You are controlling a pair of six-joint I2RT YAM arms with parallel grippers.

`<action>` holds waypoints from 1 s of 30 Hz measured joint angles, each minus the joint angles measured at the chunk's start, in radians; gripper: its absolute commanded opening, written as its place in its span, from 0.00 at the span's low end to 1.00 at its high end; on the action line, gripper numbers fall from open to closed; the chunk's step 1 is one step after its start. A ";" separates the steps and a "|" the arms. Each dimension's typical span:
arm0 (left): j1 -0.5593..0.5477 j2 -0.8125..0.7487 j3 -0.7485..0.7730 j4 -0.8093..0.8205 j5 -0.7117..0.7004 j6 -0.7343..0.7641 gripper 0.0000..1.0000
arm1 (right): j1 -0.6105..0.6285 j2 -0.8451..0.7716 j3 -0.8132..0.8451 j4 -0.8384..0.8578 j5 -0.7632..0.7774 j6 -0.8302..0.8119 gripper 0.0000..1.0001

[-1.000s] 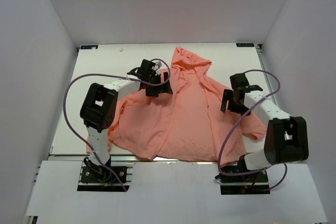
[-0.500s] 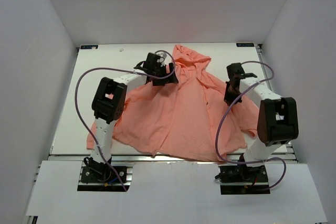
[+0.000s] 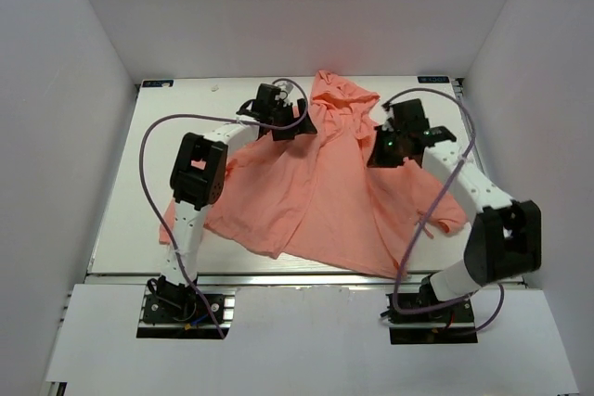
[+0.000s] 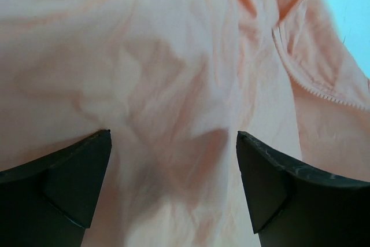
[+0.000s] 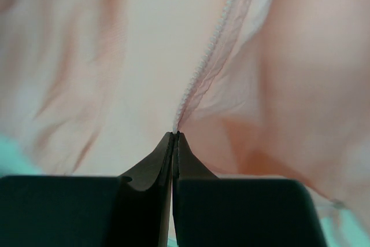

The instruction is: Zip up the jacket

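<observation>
One salmon-pink jacket point(image 3: 325, 201) lies spread and wrinkled on the white table point(image 3: 186, 136), front side up, its single hood point(image 3: 339, 95) toward the far edge and its hem toward the two arm bases. The front looks unzipped, so the zipping itself is not yet begun, and both arms reach to the upper part of the garment, probably to take hold of it and straighten the opening first. The right tool point(image 3: 385, 150) sits at the jacket's right front, near the collar; in its wrist view its jaws are pressed tight together and the toothed zipper edge point(image 5: 208, 50) runs straight down into the tips, so it appears to pinch that edge of the jacket, a sensible hold for pulling the front taut. The left tool point(image 3: 290, 125) hangs over the left shoulder area just beside the hood, its jaws spread wide with nothing between them, only creased cloth underneath; it seems poised to grip fabric on its own side. One line of zipper teeth point(image 4: 324, 93) shows at the right of that view; whether it is the other half of the zipper cannot be told. No slider is visible in any view.
</observation>
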 measured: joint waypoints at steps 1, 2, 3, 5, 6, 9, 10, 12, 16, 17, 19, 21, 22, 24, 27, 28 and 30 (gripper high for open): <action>0.003 -0.025 -0.029 -0.011 0.003 -0.002 0.98 | 0.047 -0.035 -0.016 0.006 -0.032 0.015 0.00; 0.008 -0.050 -0.059 -0.014 0.004 -0.004 0.98 | 0.095 -0.059 -0.028 0.015 -0.064 0.031 0.00; 0.014 -0.086 -0.098 -0.020 0.004 -0.006 0.98 | 0.153 -0.075 -0.039 0.033 -0.093 0.049 0.00; 0.022 -0.177 -0.177 -0.042 -0.018 -0.022 0.98 | 0.260 -0.073 -0.051 0.094 -0.155 0.107 0.00; 0.027 -0.240 -0.231 -0.045 -0.035 -0.033 0.98 | 0.307 -0.061 -0.058 0.132 -0.182 0.139 0.00; 0.056 -0.449 -0.365 -0.061 -0.087 -0.070 0.98 | 0.381 -0.005 -0.068 0.228 -0.219 0.240 0.20; 0.069 -0.526 -0.407 -0.066 -0.109 -0.081 0.98 | 0.389 0.019 -0.068 0.257 -0.222 0.279 0.30; 0.091 -0.665 -0.464 -0.093 -0.162 -0.094 0.98 | 0.394 0.064 -0.062 0.294 -0.222 0.329 0.68; 0.114 -0.865 -0.528 -0.150 -0.270 -0.100 0.98 | 0.418 0.095 -0.036 0.296 -0.178 0.345 0.89; 0.111 -0.898 -0.549 -0.164 -0.285 -0.100 0.98 | 0.428 0.084 -0.035 0.290 -0.168 0.330 0.89; 0.107 -0.947 -0.605 -0.179 -0.298 -0.095 0.98 | 0.444 0.041 -0.039 0.259 -0.132 0.294 0.89; 0.105 -0.973 -0.668 -0.203 -0.301 -0.090 0.98 | 0.454 -0.032 -0.062 0.221 -0.077 0.254 0.89; 0.105 -0.975 -0.694 -0.215 -0.301 -0.090 0.98 | 0.454 -0.080 -0.084 0.198 -0.037 0.237 0.89; 0.105 -0.973 -0.743 -0.240 -0.300 -0.089 0.98 | 0.453 -0.172 -0.132 0.129 0.064 0.217 0.89; 0.105 -0.972 -0.818 -0.255 -0.282 -0.093 0.98 | 0.433 -0.282 -0.233 0.034 0.202 0.217 0.89; 0.105 -0.972 -0.842 -0.251 -0.272 -0.096 0.98 | 0.418 -0.304 -0.272 0.004 0.224 0.218 0.89; 0.105 -0.975 -0.900 -0.234 -0.251 -0.103 0.98 | 0.393 -0.323 -0.336 -0.035 0.237 0.220 0.89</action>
